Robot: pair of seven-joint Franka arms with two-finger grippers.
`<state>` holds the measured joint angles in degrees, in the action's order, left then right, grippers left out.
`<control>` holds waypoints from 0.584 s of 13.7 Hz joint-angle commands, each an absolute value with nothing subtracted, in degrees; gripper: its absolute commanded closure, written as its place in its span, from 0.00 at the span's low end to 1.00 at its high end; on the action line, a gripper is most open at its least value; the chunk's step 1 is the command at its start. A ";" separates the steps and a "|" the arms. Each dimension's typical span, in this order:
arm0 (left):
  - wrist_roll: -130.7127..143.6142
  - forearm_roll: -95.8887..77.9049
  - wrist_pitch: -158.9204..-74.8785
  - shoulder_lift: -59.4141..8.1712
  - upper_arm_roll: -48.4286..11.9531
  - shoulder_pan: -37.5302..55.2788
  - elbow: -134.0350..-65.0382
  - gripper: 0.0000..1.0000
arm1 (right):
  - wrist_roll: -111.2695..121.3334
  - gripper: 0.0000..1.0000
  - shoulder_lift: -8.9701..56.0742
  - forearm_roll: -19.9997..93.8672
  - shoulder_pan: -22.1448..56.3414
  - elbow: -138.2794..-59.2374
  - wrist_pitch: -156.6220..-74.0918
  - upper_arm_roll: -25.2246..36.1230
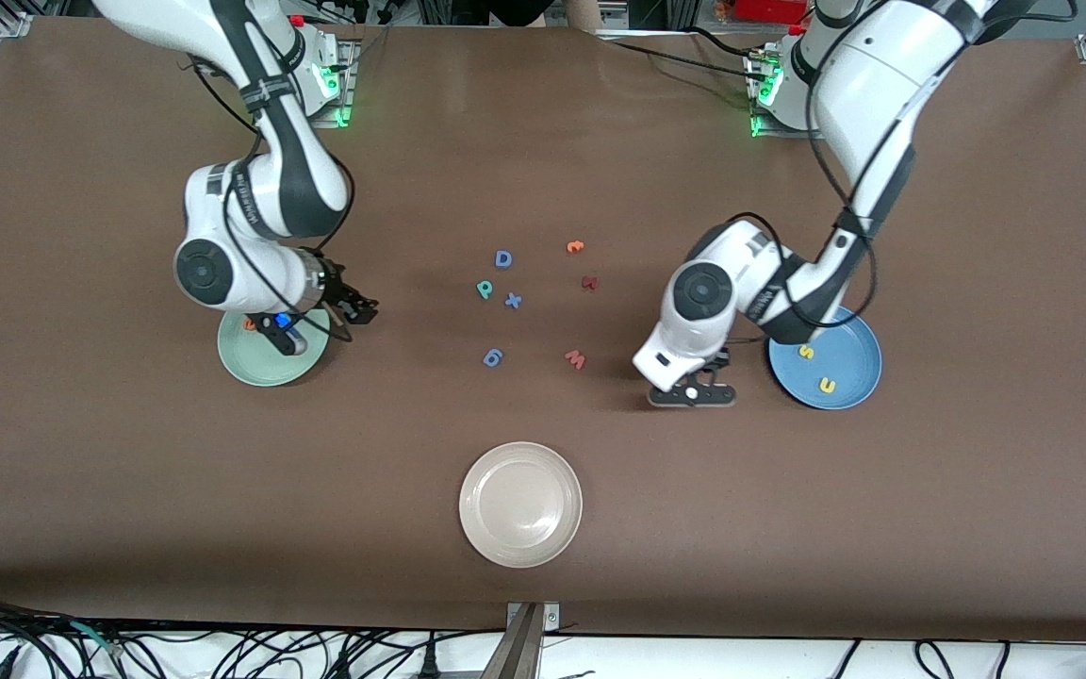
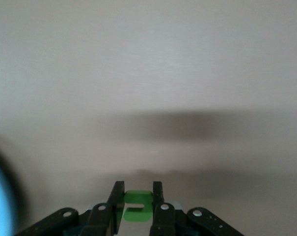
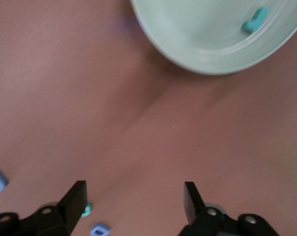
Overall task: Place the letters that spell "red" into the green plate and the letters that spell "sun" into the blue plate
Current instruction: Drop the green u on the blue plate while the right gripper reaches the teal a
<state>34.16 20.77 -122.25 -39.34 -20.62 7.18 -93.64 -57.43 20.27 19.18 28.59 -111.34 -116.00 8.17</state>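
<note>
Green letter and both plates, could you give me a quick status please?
Left gripper shut on green letter, beside blue plate. Right gripper open, empty, beside green plate. Teal letter in green plate. Nothing blocking.

Three round plates sit on the brown table: one green [image 1: 265, 363], one blue [image 1: 849, 363], one off-white [image 1: 520, 505]. Seven foam letters lie loose between them. Two yellow letters rest in the blue plate, one green letter [image 2: 137, 205] in the left gripper [image 2: 137, 209].
</note>
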 commanded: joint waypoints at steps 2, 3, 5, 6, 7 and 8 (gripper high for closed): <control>17.35 16.26 -112.69 -38.50 -21.27 1.07 -89.30 0.80 | -66.69 0.02 22.32 19.95 29.61 -109.16 -121.00 3.61; 13.92 16.00 -111.72 -38.50 -21.27 -0.60 -89.30 0.80 | -68.71 0.02 23.11 19.95 30.23 -108.99 -123.11 2.82; 7.76 15.38 -110.31 -39.02 -21.01 -2.63 -89.38 0.80 | -71.53 0.02 24.43 19.95 31.89 -108.81 -126.46 2.29; 6.52 15.47 -110.22 -39.20 -20.83 -3.68 -89.47 0.80 | -72.85 0.02 25.30 19.95 33.04 -108.81 -128.65 2.29; 4.33 15.90 -110.30 -39.55 -20.74 -5.00 -89.47 0.80 | -74.08 0.03 26.27 20.21 34.35 -108.81 -130.76 2.29; 1.44 15.91 -110.30 -39.72 -20.74 -6.58 -89.65 0.79 | -74.96 0.06 27.41 21.78 35.50 -108.81 -133.13 2.29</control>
